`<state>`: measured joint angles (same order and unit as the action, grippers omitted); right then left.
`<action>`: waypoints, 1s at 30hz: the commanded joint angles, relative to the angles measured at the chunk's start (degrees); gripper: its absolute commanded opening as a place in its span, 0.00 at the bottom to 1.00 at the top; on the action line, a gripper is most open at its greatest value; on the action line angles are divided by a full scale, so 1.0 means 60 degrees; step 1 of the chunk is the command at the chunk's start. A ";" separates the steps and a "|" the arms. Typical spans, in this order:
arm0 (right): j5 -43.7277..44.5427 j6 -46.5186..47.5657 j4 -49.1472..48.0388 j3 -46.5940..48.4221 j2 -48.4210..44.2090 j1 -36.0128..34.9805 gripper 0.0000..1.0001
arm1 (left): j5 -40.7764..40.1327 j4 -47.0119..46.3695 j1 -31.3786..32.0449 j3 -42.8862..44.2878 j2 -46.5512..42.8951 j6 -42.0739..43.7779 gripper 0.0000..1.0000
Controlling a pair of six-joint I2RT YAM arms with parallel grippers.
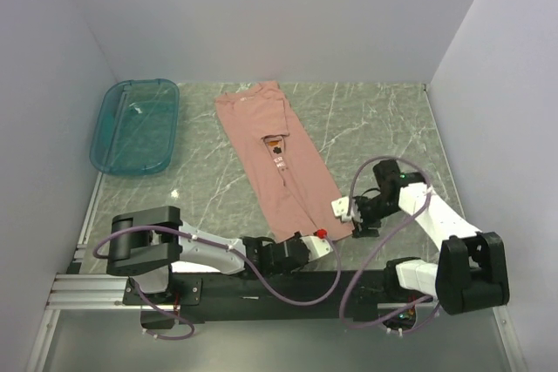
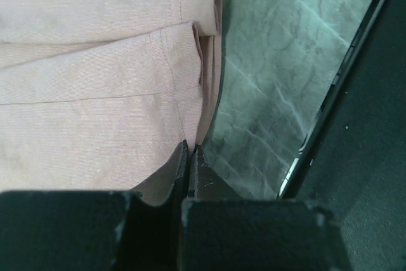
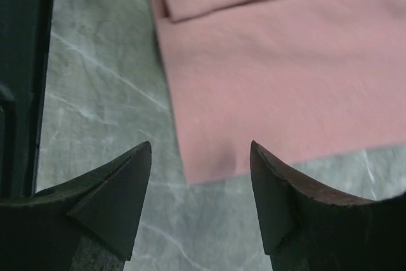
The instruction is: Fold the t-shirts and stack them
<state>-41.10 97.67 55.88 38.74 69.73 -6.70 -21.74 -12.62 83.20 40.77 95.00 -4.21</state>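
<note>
- 1 salmon-pink t-shirt (image 1: 296,182) on 1 marbled surface (image 1: 384,128).
- 1 teal bin (image 1: 135,132), at the surface's far left corner.
- 2 arms at the near edge: left arm (image 1: 200,252), right arm (image 1: 440,219).
- 4 fingers: 2 left fingers (image 2: 181,172), 2 right fingers (image 3: 120,201).

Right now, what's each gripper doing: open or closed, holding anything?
Left gripper: closed, seemingly pinching the shirt at its edge.
Right gripper: open, holding nothing, over a shirt corner.
</note>
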 commanded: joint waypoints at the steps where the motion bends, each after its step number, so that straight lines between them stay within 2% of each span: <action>1: 0.0712 -0.0369 -0.1285 -0.0509 -0.0562 -0.0830 0.70 | 0.0853 -0.0093 -0.0097 -0.0218 -0.0393 -0.0338 0.01; 12: 0.2351 -0.1204 -0.3145 -0.1695 -0.0666 -0.2164 0.58 | 0.1542 -0.0855 -0.0477 -0.0833 -0.0994 -0.0705 0.01; 16: 0.2705 -0.1322 -0.3395 -0.1755 -0.0432 -0.2428 0.42 | 0.1732 -0.1016 -0.0565 -0.1009 -0.1199 -0.0720 0.01; 18: 0.2647 -0.1424 -0.3351 -0.1697 -0.0416 -0.2443 0.27 | 0.1777 -0.1075 -0.0595 -0.1140 -0.1316 -0.0705 0.01; 19: 0.2487 -0.1453 -0.3278 -0.1653 -0.0503 -0.2443 0.06 | 0.1821 -0.1060 -0.0624 -0.1185 -0.1389 -0.0691 0.01; 20: 0.2326 -0.1468 -0.3220 -0.1638 -0.0606 -0.2443 0.01 | 0.1850 -0.1089 -0.0624 -0.1243 -0.1448 -0.0661 0.01; 26: 0.0906 -0.2024 -0.2212 -0.0805 -0.1061 -0.2429 0.00 | 0.3091 -0.1339 -0.1106 -0.1771 -0.2531 -0.0340 0.01; 30: 0.0332 -0.3236 -0.1959 0.0555 -0.0623 -0.2429 0.00 | 0.4133 -0.1236 -0.2421 -0.1669 -0.3190 -0.0149 0.01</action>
<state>-34.02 84.25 42.89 35.42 65.14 -21.12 -4.27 -17.78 73.60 30.20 79.24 -6.46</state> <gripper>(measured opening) 0.021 0.023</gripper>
